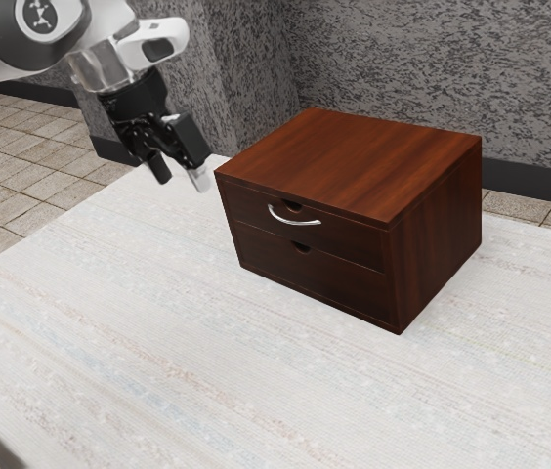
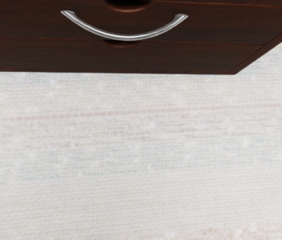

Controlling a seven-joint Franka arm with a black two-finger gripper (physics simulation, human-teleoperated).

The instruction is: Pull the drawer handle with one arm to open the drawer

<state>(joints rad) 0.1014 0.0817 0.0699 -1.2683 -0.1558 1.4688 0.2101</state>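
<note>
A dark wooden cabinet (image 1: 354, 210) with two drawers stands on the white table (image 1: 158, 352). Its upper drawer (image 1: 300, 223) carries a curved silver handle (image 1: 293, 217) and sits flush with the cabinet front. The same handle (image 2: 123, 29) faces the wrist camera, with the lower drawer front (image 2: 126, 57) beneath it. My black gripper (image 1: 183, 172) hangs to the exterior view's left of the cabinet, above the table. It is a short gap away from the handle and touches nothing. Its fingers (image 1: 161, 168) stand apart, with nothing between them.
The table stretches wide in front of the cabinet. A grey stone wall (image 1: 402, 59) rises behind it, and tiled floor (image 1: 12, 166) lies beyond the table's edge on the exterior view's left.
</note>
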